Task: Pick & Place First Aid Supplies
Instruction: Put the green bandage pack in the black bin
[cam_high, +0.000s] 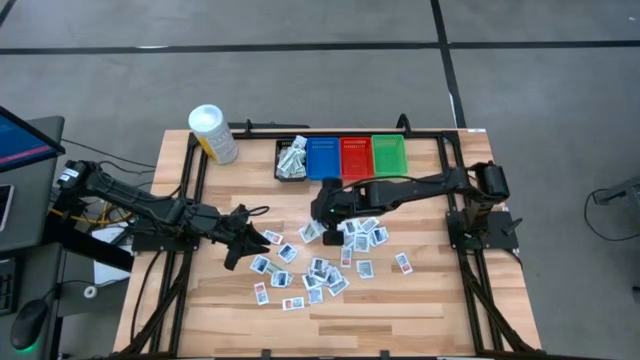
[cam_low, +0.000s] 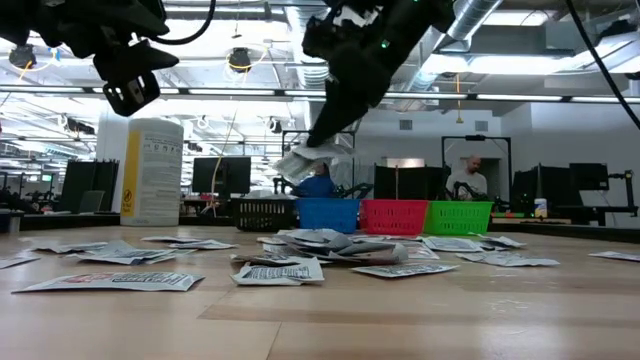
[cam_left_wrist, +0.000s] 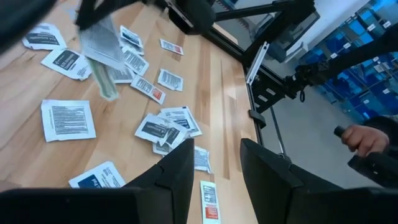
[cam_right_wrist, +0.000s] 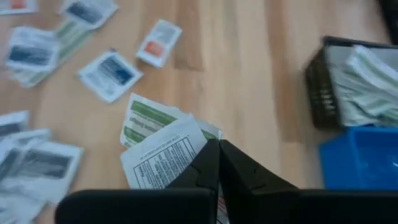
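Observation:
Several small flat first aid packets (cam_high: 320, 268) lie scattered on the wooden table, mostly at its middle. My right gripper (cam_high: 318, 216) hangs above the pile's far-left part, shut on two packets (cam_right_wrist: 163, 151): a white one with black print and one with green stripes (cam_right_wrist: 144, 117). In the low view they hang below the fingers (cam_low: 303, 162), in front of the bins. My left gripper (cam_high: 246, 246) hovers open at the pile's left, nothing between its fingers (cam_left_wrist: 217, 167). My right gripper pinches the two packets by one corner (cam_right_wrist: 200, 144) between its two shut fingers. The fingers slant down from the table's right. Both packets are lifted clear of the table and hang tilted below the fingertips (cam_low: 322, 138).
Along the far edge stand a black bin (cam_high: 291, 160) with packets inside, then blue (cam_high: 323, 158), red (cam_high: 356, 157) and green (cam_high: 389, 155) bins. A white tub (cam_high: 213, 133) stands at the far left. A person's hand (cam_left_wrist: 364, 138) shows beyond the table's right edge.

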